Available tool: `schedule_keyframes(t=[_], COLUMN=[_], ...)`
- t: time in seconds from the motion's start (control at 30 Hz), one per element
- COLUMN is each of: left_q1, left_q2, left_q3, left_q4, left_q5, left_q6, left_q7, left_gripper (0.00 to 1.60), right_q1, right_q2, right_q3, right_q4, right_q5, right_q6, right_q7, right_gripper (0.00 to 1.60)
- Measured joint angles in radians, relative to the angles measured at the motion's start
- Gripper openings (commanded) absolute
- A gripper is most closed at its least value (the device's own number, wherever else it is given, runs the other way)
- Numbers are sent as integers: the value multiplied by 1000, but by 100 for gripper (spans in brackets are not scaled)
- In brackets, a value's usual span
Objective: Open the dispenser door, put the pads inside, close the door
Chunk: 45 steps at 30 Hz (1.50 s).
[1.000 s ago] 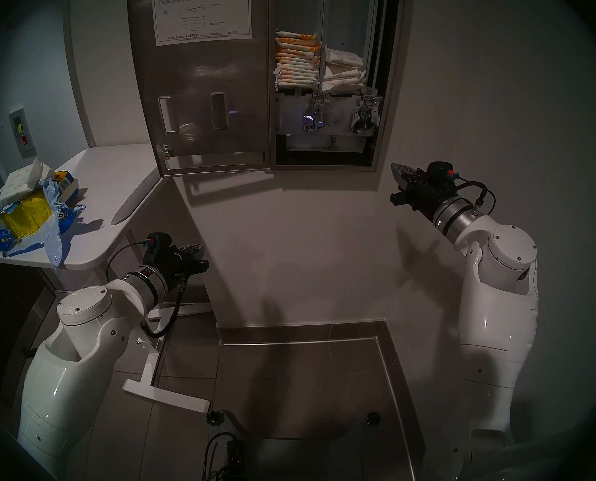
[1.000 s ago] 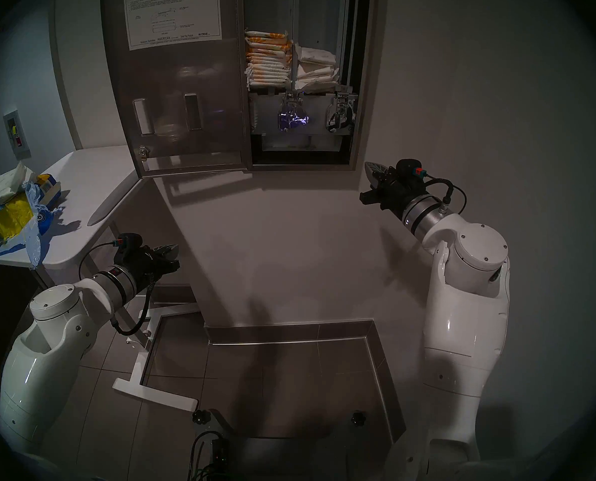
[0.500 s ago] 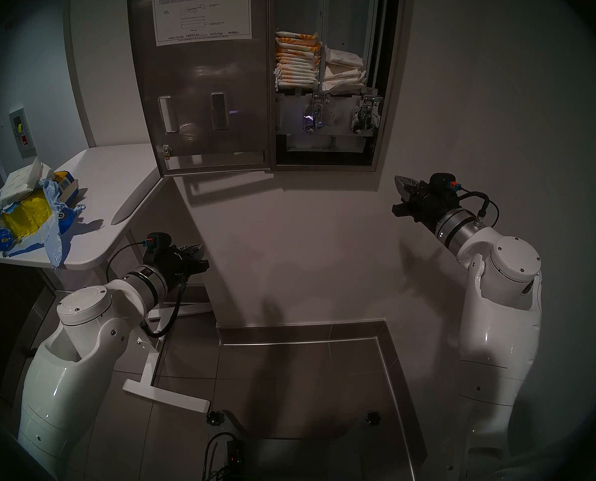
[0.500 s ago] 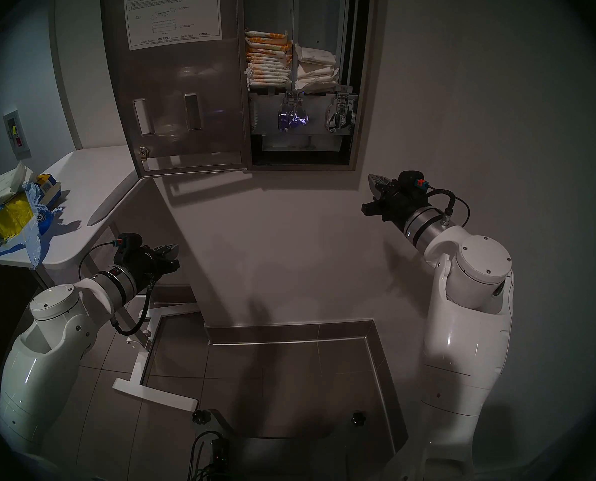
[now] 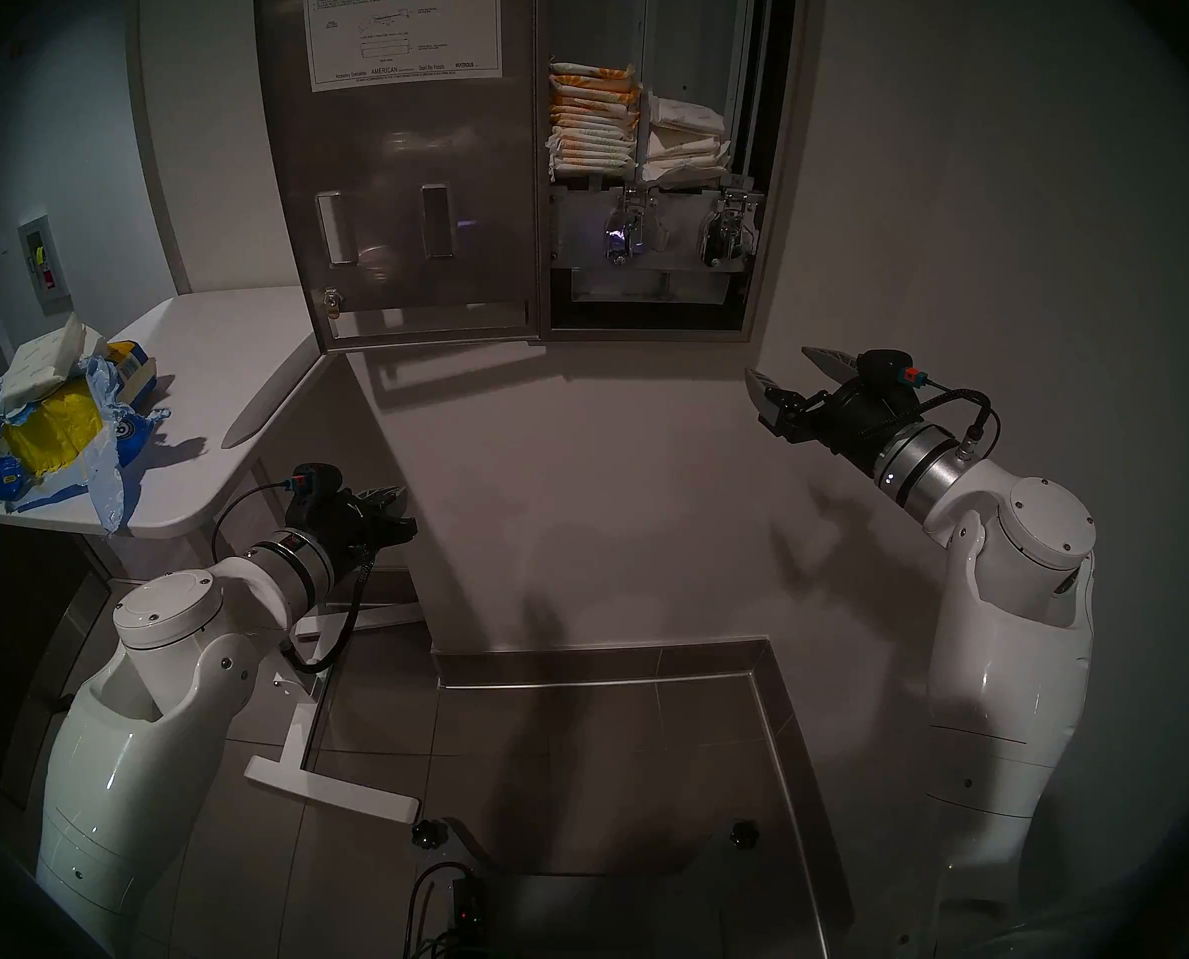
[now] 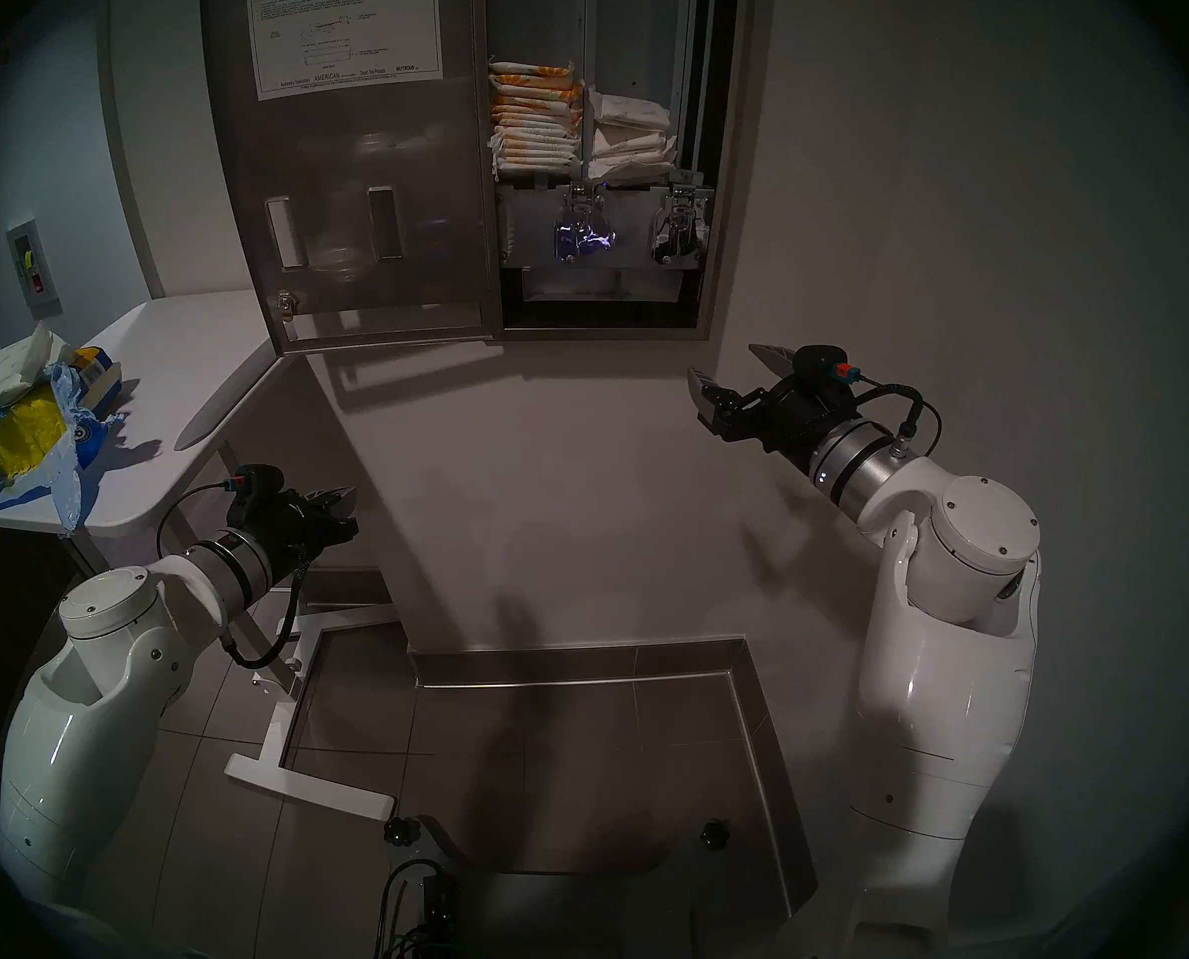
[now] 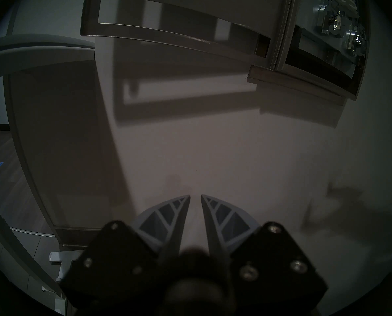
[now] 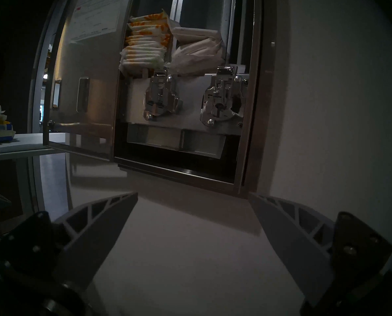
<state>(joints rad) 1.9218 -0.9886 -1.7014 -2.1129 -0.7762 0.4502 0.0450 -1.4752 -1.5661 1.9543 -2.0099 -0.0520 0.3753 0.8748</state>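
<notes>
With the dispenser door (image 5: 405, 175) swung fully open to the left, the stock column is reachable from the front, so the plain white pads (image 5: 687, 141) sit stacked in the right bay beside the orange-printed pads (image 5: 591, 120). More white packets lie on the blue wrapper (image 5: 45, 438) on the bench (image 5: 232, 355). The right pincer (image 5: 788, 376) hangs below the cabinet, spread wide and empty, likely just clear of loading. The left pincer (image 7: 195, 198) is nearly closed, empty, parked low. Fetching more pads looks next.
</notes>
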Motion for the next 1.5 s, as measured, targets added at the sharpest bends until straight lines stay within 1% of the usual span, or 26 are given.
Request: schedule_keyframes(t=[0.17, 0.2, 0.37, 0.5, 0.73, 0.93, 1.1, 1.33, 1.5], left_q1=[0, 0, 0, -8, -34, -46, -47, -38, -5], left_q2=[0, -1, 1, 13, 34, 59, 96, 149, 191], left_q3=[0, 0, -2, -16, -54, -96, -150, -235, -328], left_q4=[0, 0, 0, -5, -33, -73, -107, -126, -132], left_q5=[0, 0, 2, 9, 27, 59, 128, 238, 347], left_q6=[0, 0, -2, -9, -36, -73, -115, -147, -176], left_q7=[0, -1, -7, -23, -50, -79, -104, -126, -151], left_gripper=[70, 160, 160, 160, 160, 160, 160, 160, 160], right_q1=[0, 0, 0, 0, 0, 0, 0, 0, 0], right_q2=[0, 0, 0, -1, -1, -1, -1, -1, -1], right_q3=[4, 4, 5, 6, 6, 6, 7, 6, 6], right_q4=[0, 0, 0, 0, 0, 0, 1, 1, 1], right_q5=[2, 2, 2, 2, 2, 2, 1, 1, 1], right_q6=[-1, -1, -2, -2, -2, -2, -3, -3, -3], right_q7=[10, 11, 16, 20, 21, 20, 18, 18, 17], right_gripper=[160, 160, 160, 160, 160, 160, 160, 160, 160])
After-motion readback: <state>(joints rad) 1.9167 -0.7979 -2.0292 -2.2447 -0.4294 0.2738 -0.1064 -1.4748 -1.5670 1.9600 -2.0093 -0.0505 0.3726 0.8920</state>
